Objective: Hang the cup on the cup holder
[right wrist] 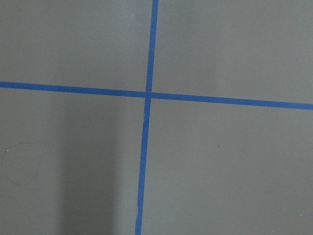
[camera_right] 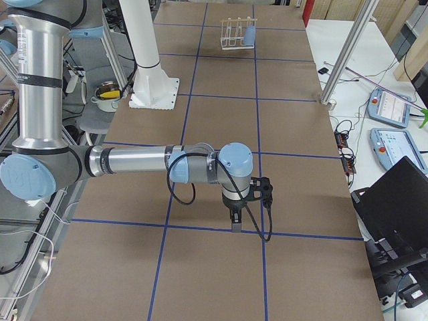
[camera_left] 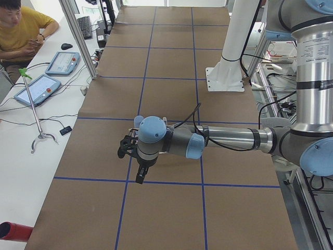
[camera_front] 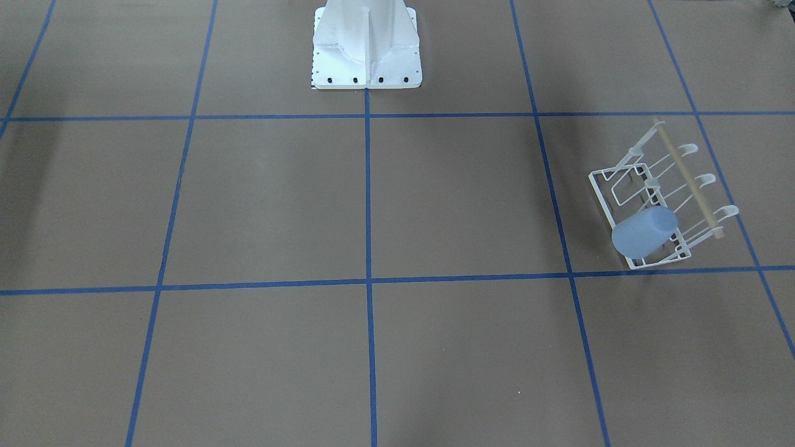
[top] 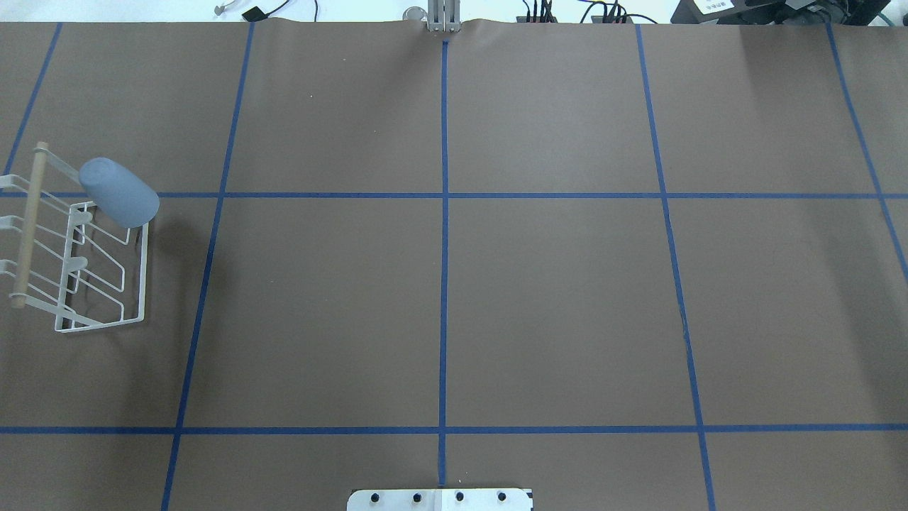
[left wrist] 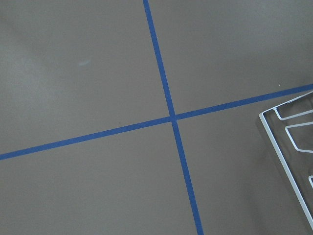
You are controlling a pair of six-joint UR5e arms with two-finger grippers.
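Tilting with the slant lets the pale blue plastic tumbler [camera_front: 645, 233] hang on the left-edge white wire rack [camera_front: 605, 186]; left gripper [camera_left: 140, 174], right gripper [camera_right: 235, 223] finger spread: cannot tell.

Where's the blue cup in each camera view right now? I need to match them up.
Front-facing: right side, cup on the rack's lower end.
Overhead: left edge, on the rack.
Exterior left: not clearly in it; the left arm covers that spot.
Exterior right: top, far end, on the rack.
Left wrist: not in it; only the rack's corner.
Right wrist: not in it.
Shared landmark: the white wire rack.
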